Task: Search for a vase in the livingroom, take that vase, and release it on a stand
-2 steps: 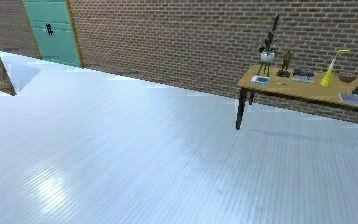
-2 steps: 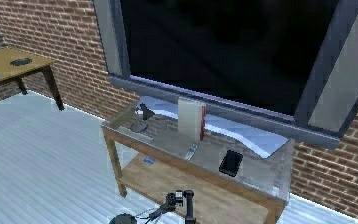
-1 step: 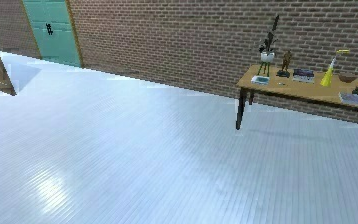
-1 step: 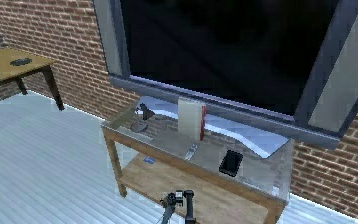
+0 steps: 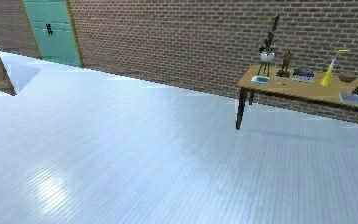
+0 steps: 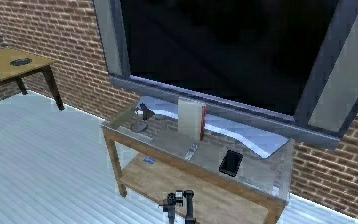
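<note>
A low wooden stand (image 6: 122, 140) with a glass top and a lower shelf stands against the brick wall in the arm side view. On its top are an upright red and white box (image 6: 191, 119), a small dark object (image 6: 142, 113) and a flat black slab (image 6: 230, 163). My gripper (image 6: 179, 204) pokes up at the bottom edge, in front of the stand's lower shelf; I cannot tell whether it holds anything. In the forward view, a wooden table (image 5: 287, 90) at the right carries a pale pot with tall dark stems (image 5: 269, 52), a small dark figure (image 5: 285, 66) and a yellow cone-shaped bottle (image 5: 329, 73).
A big dark screen (image 6: 227, 50) hangs above the stand. A second wooden table (image 6: 17, 68) sits at the arm side view's left. A teal door (image 5: 51, 30) is set in the brick wall (image 5: 177, 35). Pale plank floor (image 5: 117, 150) spreads wide ahead.
</note>
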